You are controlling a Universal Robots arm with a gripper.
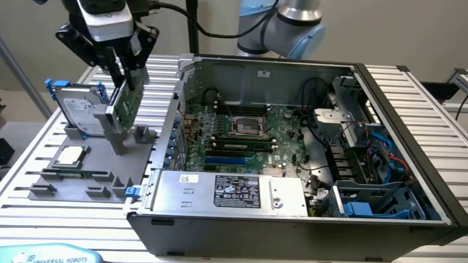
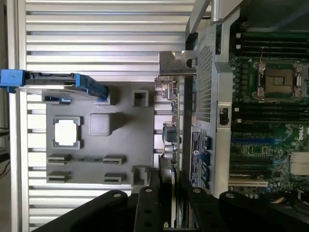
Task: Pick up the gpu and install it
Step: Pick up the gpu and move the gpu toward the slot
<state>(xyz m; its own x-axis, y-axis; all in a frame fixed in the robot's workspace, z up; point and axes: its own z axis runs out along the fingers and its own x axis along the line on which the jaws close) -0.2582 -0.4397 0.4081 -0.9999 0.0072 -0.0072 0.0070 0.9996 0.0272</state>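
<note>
The gpu is a thin card with a green circuit-board side, standing on edge over the grey holder at the exterior view's left. My gripper comes down from above and is shut on the card's upper edge. In the wrist view the gpu appears edge-on with its silver bracket at the far end, between my gripper fingers. I cannot tell whether the card is clear of the holder's slot. Beside it lies the open computer case with its motherboard.
A silver hard drive with blue rails stands in the holder's back corner, and a square processor chip lies in front of it. The case wall rises right next to the card. A power supply fills the case's front.
</note>
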